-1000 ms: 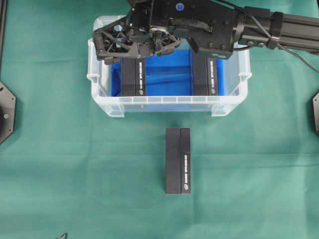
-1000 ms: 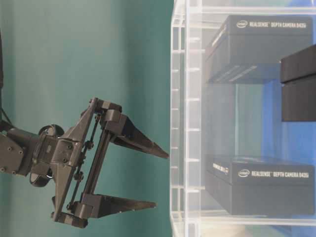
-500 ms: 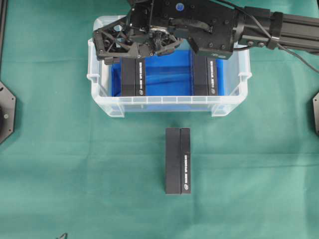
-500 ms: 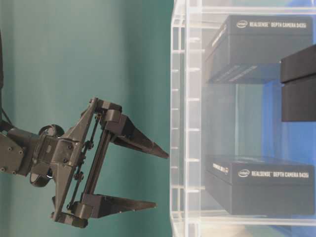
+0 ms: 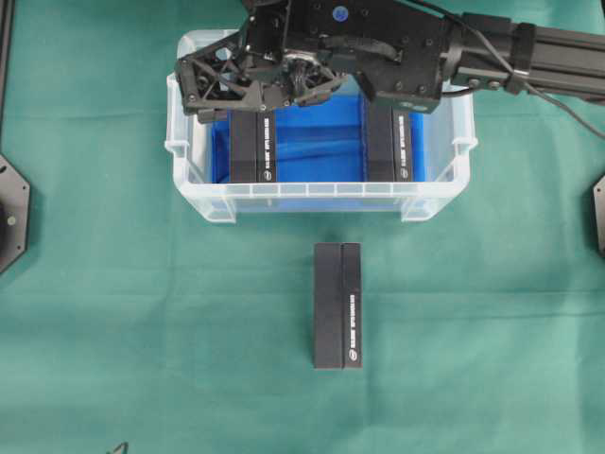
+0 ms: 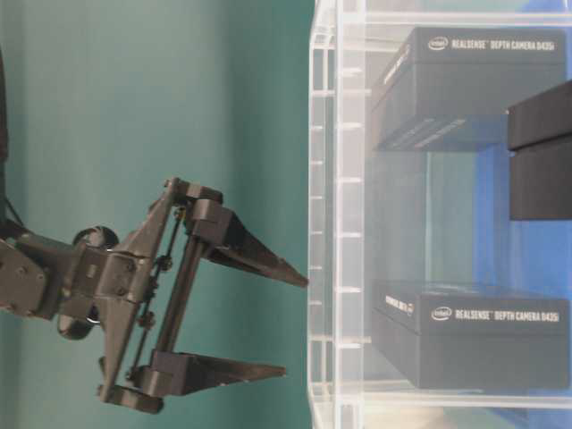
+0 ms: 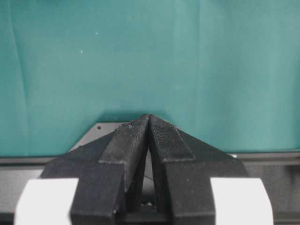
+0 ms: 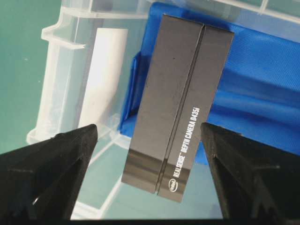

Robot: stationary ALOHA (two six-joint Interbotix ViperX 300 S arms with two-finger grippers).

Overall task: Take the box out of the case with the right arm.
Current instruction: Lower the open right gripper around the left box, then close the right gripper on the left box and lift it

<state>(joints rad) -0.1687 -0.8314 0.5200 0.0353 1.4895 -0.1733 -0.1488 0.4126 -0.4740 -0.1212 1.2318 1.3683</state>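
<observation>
The black box [image 5: 256, 147] lies flat at the 9 o'clock end of the case [image 5: 321, 198], its long axis running 12 to 6 o'clock in the overhead view; it is a slim matte carton with a lengthwise seam and white lettering along one edge, on the blue sheet [image 5: 317, 142]. A like box [image 5: 390, 145] lies parallel at the 3 o'clock end, and a third [image 5: 338, 305] rests on the green cloth [image 5: 142, 331] at 6 o'clock. The right gripper [image 8: 149, 154] hangs above the first box, jaws spread wide and empty, while the left gripper [image 7: 149, 123] is closed, holding nothing.
</observation>
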